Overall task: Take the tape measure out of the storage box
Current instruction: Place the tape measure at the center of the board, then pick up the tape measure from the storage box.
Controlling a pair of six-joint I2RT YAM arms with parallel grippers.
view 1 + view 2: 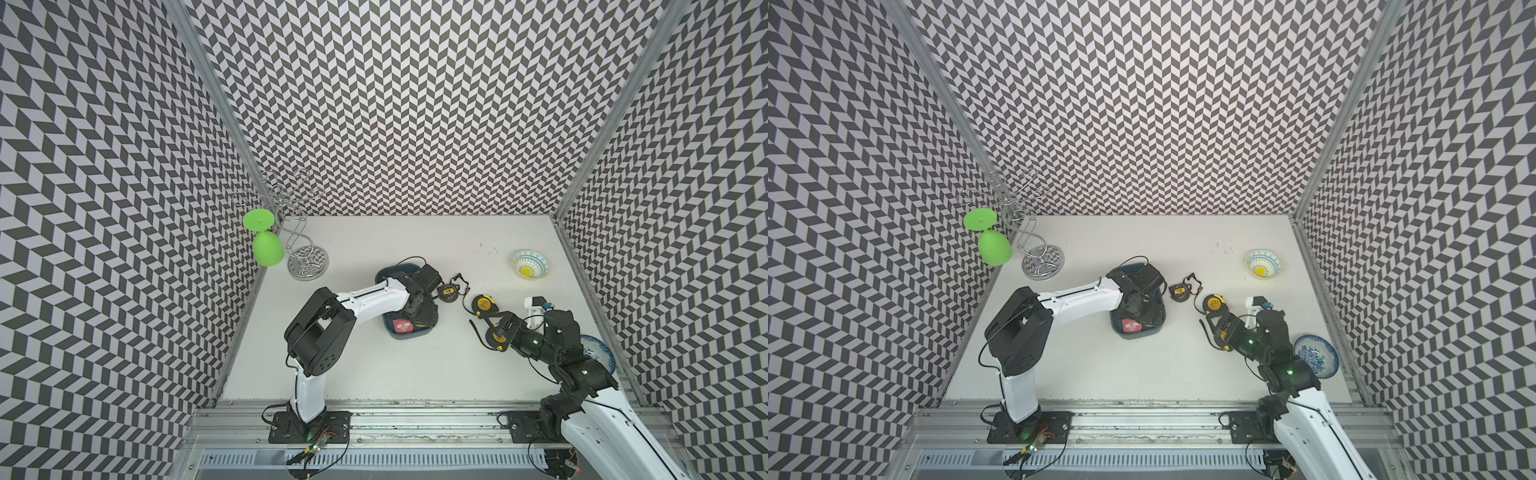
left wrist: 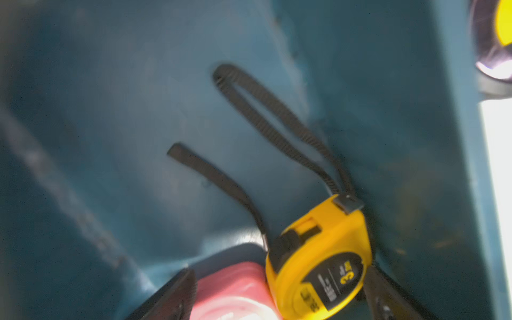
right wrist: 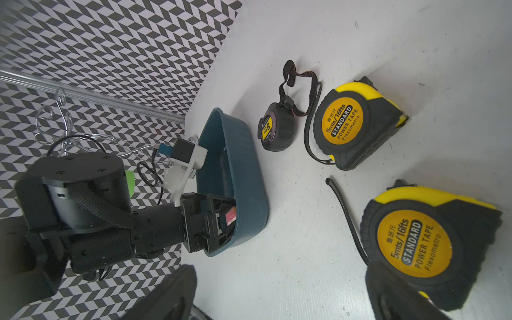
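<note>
The dark teal storage box (image 1: 385, 274) (image 1: 1118, 328) (image 3: 241, 166) lies left of the table's middle. My left gripper (image 1: 419, 319) (image 2: 279, 291) reaches down inside it and is open. Between its fingers (image 2: 174, 296) lie a small yellow tape measure (image 2: 318, 263) with a black strap and a pink-red one (image 2: 232, 288) (image 1: 402, 326). My right gripper (image 1: 492, 328) (image 3: 277, 299) is open above the table, right of the box. A large yellow-and-black tape measure (image 3: 415, 249) (image 1: 498, 338) lies below its fingers. A second such tape measure (image 3: 357, 124) (image 1: 482, 305) lies just beyond.
A small black tape measure (image 1: 448, 291) (image 3: 275, 130) with a strap lies beside the box. A wire rack (image 1: 305, 257) holding a green glass (image 1: 267, 247) stands at the back left. A patterned bowl (image 1: 531, 264) sits at the back right, and a blue-white plate (image 1: 1316, 355) lies beside the right arm.
</note>
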